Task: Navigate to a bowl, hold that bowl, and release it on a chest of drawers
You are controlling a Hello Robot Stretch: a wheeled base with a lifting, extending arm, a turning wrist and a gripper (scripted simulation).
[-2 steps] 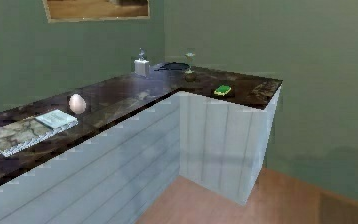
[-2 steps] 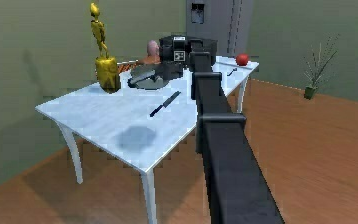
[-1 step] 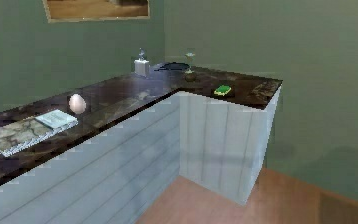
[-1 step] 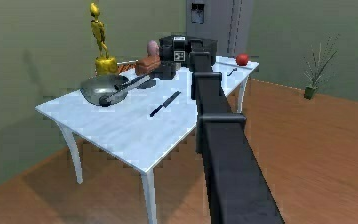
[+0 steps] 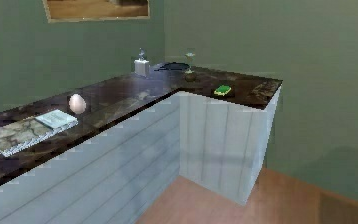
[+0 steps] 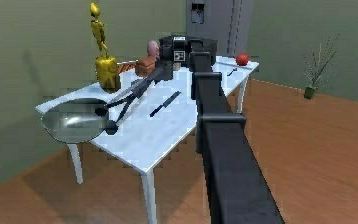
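Note:
A shallow metal bowl (image 6: 71, 119) is held in the air at the left end of a white table (image 6: 177, 125). My arm (image 6: 225, 150) rises as a dark bar from the bottom edge and reaches out over the table. At its far end the gripper (image 6: 109, 114) points down and left, and its thin fingers (image 6: 127, 100) end at the bowl's right rim. They hold the bowl.
On the table stand a golden statue (image 6: 104, 50), a dark knife (image 6: 165, 102) and a red round fruit (image 6: 242, 60). A potted plant (image 6: 315, 68) stands on the wooden floor. Ahead runs an L-shaped dark-topped counter (image 5: 177, 88) bearing an egg-like thing (image 5: 77, 103), a soap dispenser (image 5: 142, 65) and a green thing (image 5: 222, 90).

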